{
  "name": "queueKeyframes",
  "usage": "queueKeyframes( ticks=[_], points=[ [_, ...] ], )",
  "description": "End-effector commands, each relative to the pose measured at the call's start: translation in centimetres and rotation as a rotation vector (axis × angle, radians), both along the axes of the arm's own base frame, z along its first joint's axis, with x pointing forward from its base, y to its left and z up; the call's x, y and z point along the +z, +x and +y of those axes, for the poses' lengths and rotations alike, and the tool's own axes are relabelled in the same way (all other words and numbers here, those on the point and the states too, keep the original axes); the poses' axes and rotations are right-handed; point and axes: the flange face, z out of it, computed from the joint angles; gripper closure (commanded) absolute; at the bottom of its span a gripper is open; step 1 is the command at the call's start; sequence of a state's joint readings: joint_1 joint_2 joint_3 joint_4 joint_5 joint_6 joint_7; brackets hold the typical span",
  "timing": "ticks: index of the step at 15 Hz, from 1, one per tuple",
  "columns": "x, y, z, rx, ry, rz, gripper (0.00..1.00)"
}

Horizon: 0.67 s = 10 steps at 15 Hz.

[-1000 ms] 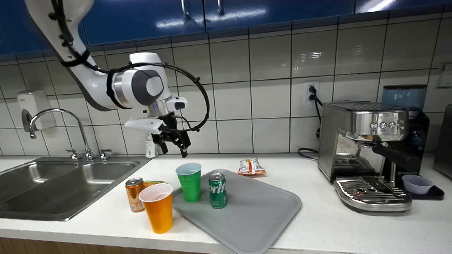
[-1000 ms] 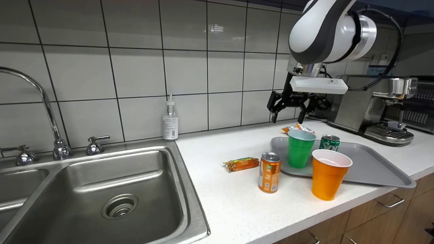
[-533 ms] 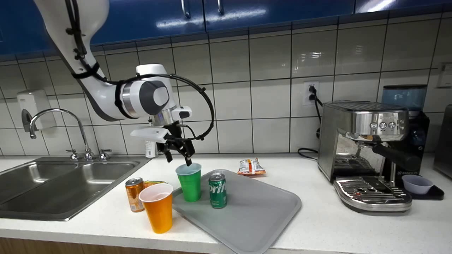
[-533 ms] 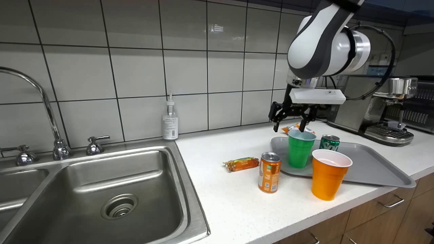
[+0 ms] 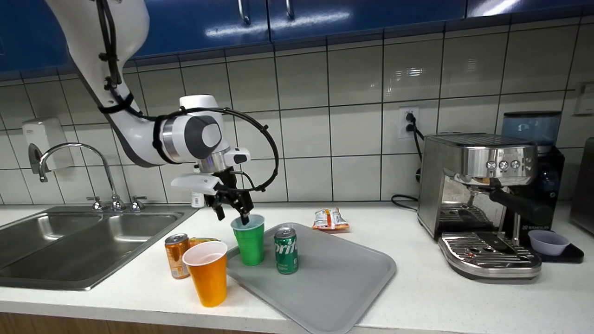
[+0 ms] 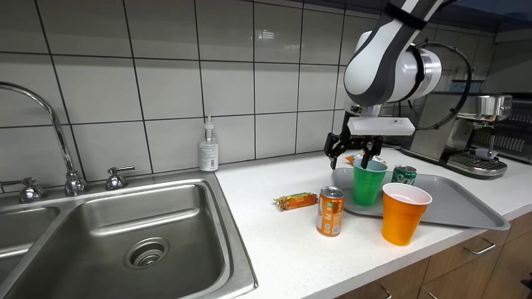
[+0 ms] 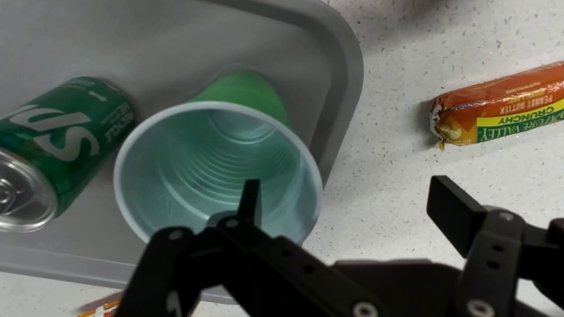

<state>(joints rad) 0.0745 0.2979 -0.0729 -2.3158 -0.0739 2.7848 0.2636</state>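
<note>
My gripper [image 5: 232,218] stands open and holds nothing, in the wrist view [image 7: 351,202] as well. One finger reaches down at the mouth of the green cup [image 5: 251,247], over its pale inside in the wrist view. The opposite finger [image 7: 456,215] hangs outside the cup, above the white counter, so the near rim lies between the two. Whether the finger touches the cup wall I cannot tell. Upright on the grey tray [image 5: 345,273] stand the cup and, beside it, a green soda can [image 7: 66,119].
Near the tray's corner are an orange cup [image 6: 402,218], an orange can [image 6: 330,211] and a wrapped snack bar [image 6: 296,201]. A snack bag [image 5: 330,219] lies behind the tray. The sink [image 6: 230,249] and a coffee machine [image 5: 478,185] flank the area.
The gripper has come down from above the counter to the green cup's mouth, one finger now at its opening. The jaws stayed apart. Cups, cans and tray have not moved.
</note>
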Motion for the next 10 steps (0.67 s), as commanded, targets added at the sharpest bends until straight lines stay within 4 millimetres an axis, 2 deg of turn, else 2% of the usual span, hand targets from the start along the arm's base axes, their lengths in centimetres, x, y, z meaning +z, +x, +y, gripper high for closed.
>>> queueKeyframes(
  ticks=[1, 9, 10],
  points=[
    [0.05, 0.95, 0.23, -0.017, -0.008, -0.013, 0.34],
    [0.44, 0.62, -0.23, -0.031, -0.013, -0.015, 0.97],
    [0.56, 0.54, -0.31, -0.033, -0.015, -0.016, 1.00]
  ],
)
